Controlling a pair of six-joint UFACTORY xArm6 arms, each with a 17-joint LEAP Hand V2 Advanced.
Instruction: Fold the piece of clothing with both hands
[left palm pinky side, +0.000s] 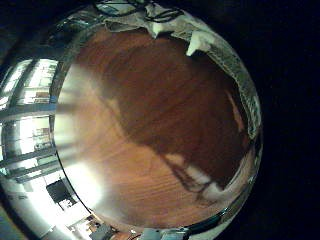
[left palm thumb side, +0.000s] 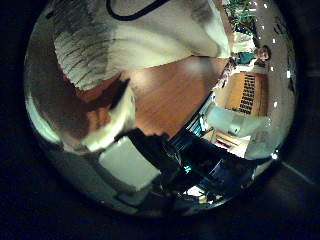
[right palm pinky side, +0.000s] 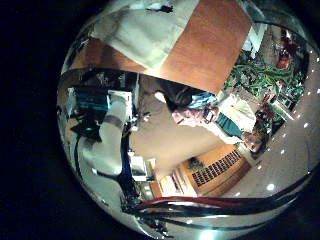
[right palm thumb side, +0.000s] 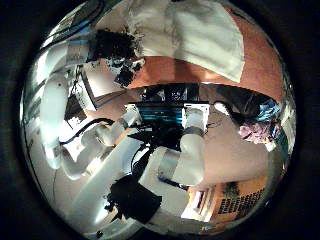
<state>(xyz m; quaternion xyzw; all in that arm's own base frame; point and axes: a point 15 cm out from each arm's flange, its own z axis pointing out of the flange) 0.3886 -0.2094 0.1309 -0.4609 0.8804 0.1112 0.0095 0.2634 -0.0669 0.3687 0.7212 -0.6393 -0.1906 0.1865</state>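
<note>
garment: white knitted cloth with ribbed hem (left palm thumb side: 130, 40) lies flat on the brown wooden tabletop (left palm pinky side: 150, 110).
left hand (left palm thumb side: 110, 125): I see it just off the ribbed hem; nearer of the two.
right hand: well apart, higher up.
fingers: I can't tell spread on either.
clock bearing, long axis: can't judge without an outside view.

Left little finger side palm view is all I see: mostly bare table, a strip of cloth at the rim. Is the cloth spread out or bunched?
Observer: Spread out. The right thumb side view shows the cloth lying flat on the table.
Operator: Is the left palm close to it?
Observer: Yes. In the left thumb side view its ribbed hem fills much of the picture.
Operator: Is a robot hand on it?
Observer: A robot hand is at the cloth's edge; whether it grips, I cannot tell.
</note>
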